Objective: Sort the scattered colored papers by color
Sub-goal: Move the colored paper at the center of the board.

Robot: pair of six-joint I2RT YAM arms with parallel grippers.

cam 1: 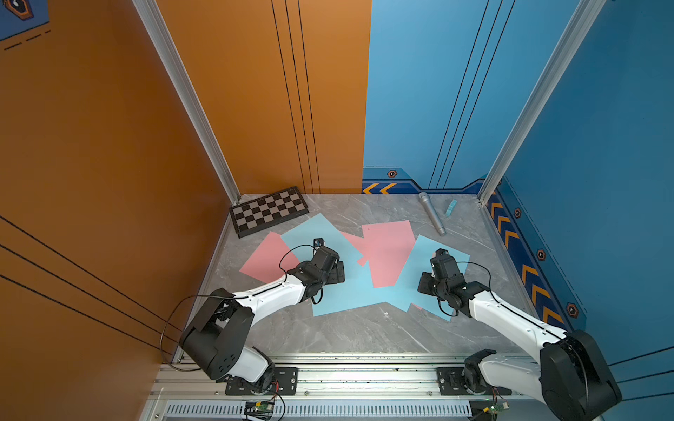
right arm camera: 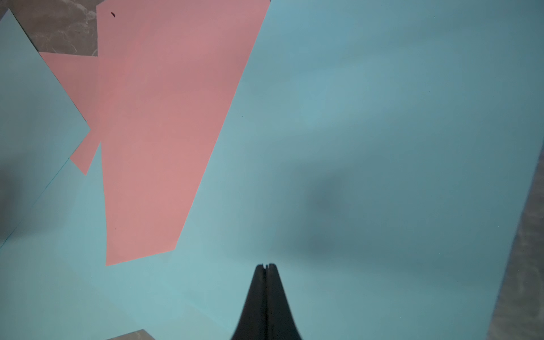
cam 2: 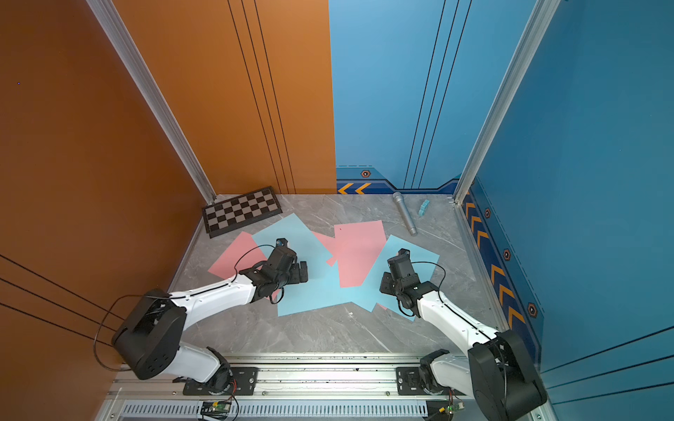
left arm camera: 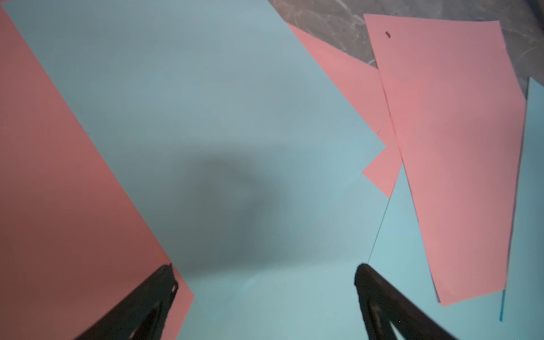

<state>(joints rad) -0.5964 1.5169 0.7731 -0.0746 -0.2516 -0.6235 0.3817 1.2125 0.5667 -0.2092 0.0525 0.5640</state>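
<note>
Pink and light blue colored papers lie overlapped on the grey marble table in both top views. A pink sheet (cam 1: pixel 264 257) lies at the left, partly under a light blue sheet (cam 1: pixel 313 229). Another pink sheet (cam 1: pixel 388 251) lies in the middle, over a large blue sheet (cam 1: pixel 350 295). A further blue sheet (cam 1: pixel 419 255) lies at the right. My left gripper (left arm camera: pixel 266 272) hangs open over the left blue sheet (left arm camera: pixel 206 117), holding nothing. Over the right blue sheet (right arm camera: pixel 368 117), my right gripper (right arm camera: pixel 266 266) is shut with nothing between its fingers.
A black-and-grey checkered board (cam 1: pixel 269 211) lies at the back left corner. A grey microphone (cam 1: pixel 432 213) and a small light-blue block (cam 1: pixel 451 207) lie at the back right. Walls close in the left, back and right; an aluminium rail (cam 1: pixel 364 375) runs along the front.
</note>
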